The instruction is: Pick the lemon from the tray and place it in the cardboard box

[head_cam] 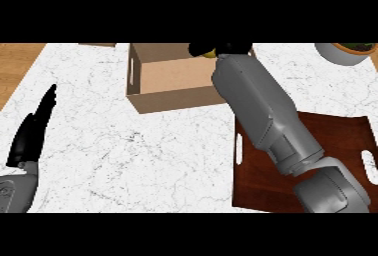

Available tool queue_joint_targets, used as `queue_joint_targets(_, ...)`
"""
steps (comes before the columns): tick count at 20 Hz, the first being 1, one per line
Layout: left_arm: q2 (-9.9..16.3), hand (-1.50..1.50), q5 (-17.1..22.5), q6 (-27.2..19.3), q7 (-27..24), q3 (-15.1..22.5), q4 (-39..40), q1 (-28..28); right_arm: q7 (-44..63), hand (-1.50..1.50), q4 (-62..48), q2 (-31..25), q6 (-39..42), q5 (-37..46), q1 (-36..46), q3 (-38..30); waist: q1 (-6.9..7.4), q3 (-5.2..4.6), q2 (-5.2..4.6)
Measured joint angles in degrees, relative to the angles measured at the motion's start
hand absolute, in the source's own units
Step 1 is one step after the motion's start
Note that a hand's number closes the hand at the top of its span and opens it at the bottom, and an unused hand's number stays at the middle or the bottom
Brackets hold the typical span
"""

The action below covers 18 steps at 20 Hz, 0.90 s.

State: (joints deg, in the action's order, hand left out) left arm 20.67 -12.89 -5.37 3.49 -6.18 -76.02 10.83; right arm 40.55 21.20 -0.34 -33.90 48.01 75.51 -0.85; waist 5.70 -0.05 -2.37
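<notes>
- I see my right hand [201, 49] over the cardboard box's [166, 75] far rim, fingers clamped on the lemon [210, 53].
- My left hand [29, 135] rests at the table's [148, 155] left, fingers straight, together.
- Tray [258, 185] sits right of the box.

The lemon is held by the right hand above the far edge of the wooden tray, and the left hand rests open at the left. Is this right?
Not quite. The head view shows the right hand holding the lemon above the far edge of the cardboard box, not the tray. The left hand does rest open at the left.
</notes>
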Motion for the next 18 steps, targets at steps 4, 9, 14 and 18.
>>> queue_joint_targets(4,-0.05,0.00,-0.16,0.28,0.06,0.22,0.38,0.67,-2.16,-1.50,-3.17,0.15,-2.18,-2.71,0.32,-2.69,0.59,0.03,-0.23)
queue_joint_targets(9,-0.03,0.00,-0.05,0.53,0.12,0.12,0.29,1.07,-7.81,-1.50,-4.65,0.06,-6.75,-4.03,-0.01,-4.68,0.79,0.05,-0.35)
queue_joint_targets(14,-0.21,0.00,-0.63,-0.18,0.39,0.04,0.57,1.37,-14.11,-1.50,-3.73,-0.11,-13.30,-5.27,-0.29,-6.53,0.38,0.08,-0.21)
queue_joint_targets(18,-0.26,0.00,-0.72,-0.56,0.10,-0.38,1.12,1.01,-19.18,-1.50,-1.67,-0.04,-18.28,-7.76,-0.74,-9.21,-0.25,0.10,0.11)
